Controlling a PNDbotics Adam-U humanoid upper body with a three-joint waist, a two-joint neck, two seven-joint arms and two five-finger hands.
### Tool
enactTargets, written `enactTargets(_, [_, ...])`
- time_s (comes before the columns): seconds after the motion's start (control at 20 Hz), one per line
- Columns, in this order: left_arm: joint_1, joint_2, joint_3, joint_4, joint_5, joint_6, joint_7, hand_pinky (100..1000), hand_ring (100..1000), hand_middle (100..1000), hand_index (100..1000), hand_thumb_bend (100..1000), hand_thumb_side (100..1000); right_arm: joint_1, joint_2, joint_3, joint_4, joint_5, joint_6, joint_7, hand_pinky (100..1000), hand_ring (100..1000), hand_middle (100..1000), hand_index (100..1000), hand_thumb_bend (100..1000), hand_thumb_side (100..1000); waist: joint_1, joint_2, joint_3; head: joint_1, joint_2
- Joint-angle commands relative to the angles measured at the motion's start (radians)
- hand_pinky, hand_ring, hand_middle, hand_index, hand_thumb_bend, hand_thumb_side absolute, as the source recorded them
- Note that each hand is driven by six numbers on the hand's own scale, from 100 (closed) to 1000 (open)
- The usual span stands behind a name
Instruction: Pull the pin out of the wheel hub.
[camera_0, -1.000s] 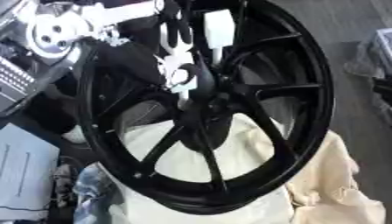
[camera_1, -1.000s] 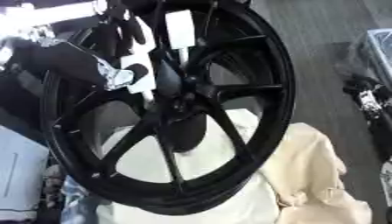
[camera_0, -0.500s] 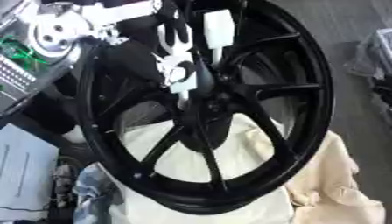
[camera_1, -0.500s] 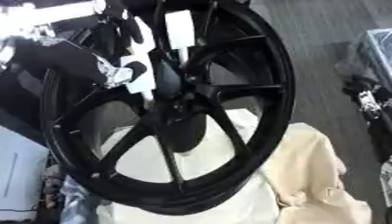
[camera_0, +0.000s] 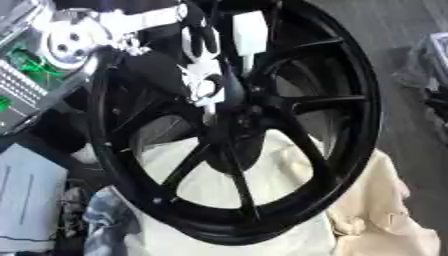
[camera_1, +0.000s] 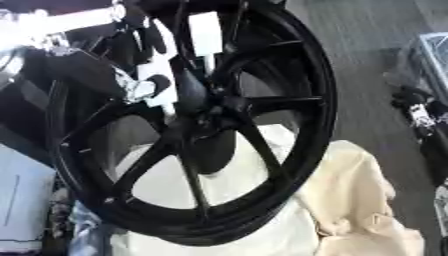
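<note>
Across most of the view, a large black spoked wheel is seen standing tilted on cream cloth. Above the hub, the robot's left hand, black and white, is held against the spokes; its grasp cannot be told. The pin cannot be made out. The right hand is not shown.

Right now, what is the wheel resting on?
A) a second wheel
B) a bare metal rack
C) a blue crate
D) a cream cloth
D: the black wheel stands tilted with its lower rim sitting on a cream cloth, which also shows through the gaps between the spokes.
</note>
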Motion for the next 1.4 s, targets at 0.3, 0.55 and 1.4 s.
enactTargets(0.3, [-0.007,0.004,0.005,0.013,-0.011,0.200,-0.218,573,522,601,739,296,421,-0.003,-0.010,-0.005,-0.006,0.004,0.000,-0.001,1000,876,804,859,100,691,-0.003,-0.016,-0.001,0.003,-0.014])
enactTargets(0.55, [-0.003,0.001,0.005,0.027,-0.018,0.191,-0.214,575,526,617,751,294,421,-0.002,-0.008,-0.005,-0.006,0.007,0.000,0.000,1000,876,804,859,100,692,-0.002,-0.015,0.000,0.003,-0.013])
enactTargets(1.4, [0.001,-0.007,0.000,0.041,-0.015,0.179,-0.235,566,510,589,728,258,350,-0.004,-0.002,-0.005,-0.004,0.017,0.004,-0.002,1000,877,805,860,100,702,0.000,-0.007,0.002,0.002,-0.012])
